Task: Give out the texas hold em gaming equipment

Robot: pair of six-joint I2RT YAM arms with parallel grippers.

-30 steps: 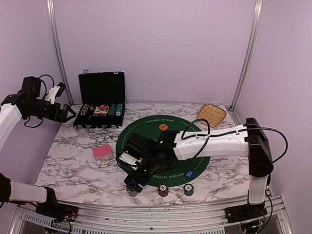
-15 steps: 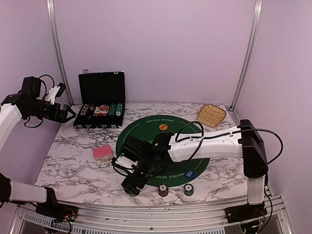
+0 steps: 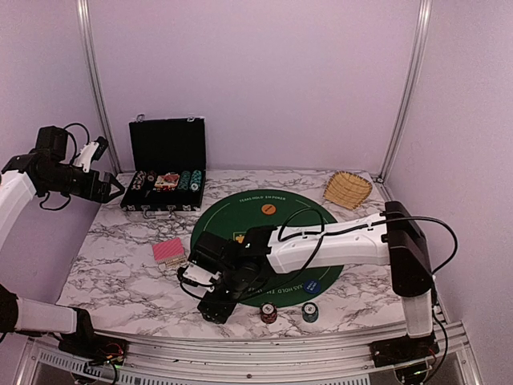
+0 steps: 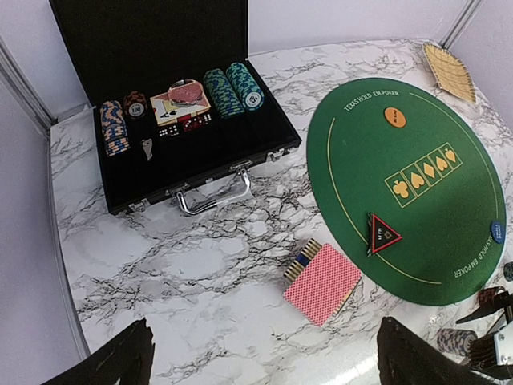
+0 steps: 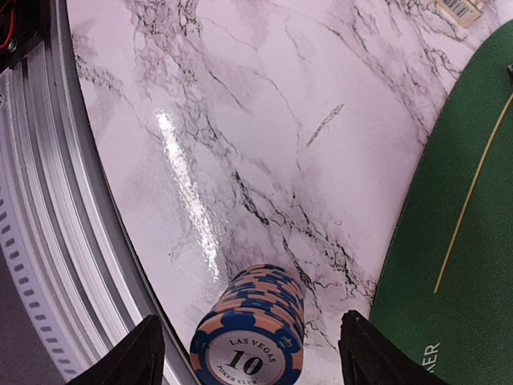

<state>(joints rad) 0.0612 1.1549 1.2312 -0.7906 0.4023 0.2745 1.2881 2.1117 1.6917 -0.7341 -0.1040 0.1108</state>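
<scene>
A stack of orange-and-blue striped chips (image 5: 252, 337), its top marked "10", stands on the marble near the front rail. It sits between the spread fingers of my right gripper (image 5: 250, 357), which is open and does not touch it. In the top view my right gripper (image 3: 212, 310) covers this stack. Red (image 3: 268, 313) and teal (image 3: 309, 311) chip stacks stand to its right. Red-backed cards (image 4: 322, 281) lie left of the green mat (image 3: 276, 196). The triangle marker (image 4: 382, 233), orange button (image 4: 394, 118) and blue button (image 3: 312, 285) lie on the mat. My left gripper (image 3: 111, 189) is open, high at the far left.
The open black chip case (image 4: 176, 156) holds more chips, cards and dice at the back left. A wicker basket (image 3: 347, 188) sits at the back right. The aluminium front rail (image 5: 48, 200) runs close beside the chip stack. My right arm lies across the mat.
My right arm has swung further left and down toward the front edge, its gripper now covering the chip stack in the top view. The left arm has not moved.
</scene>
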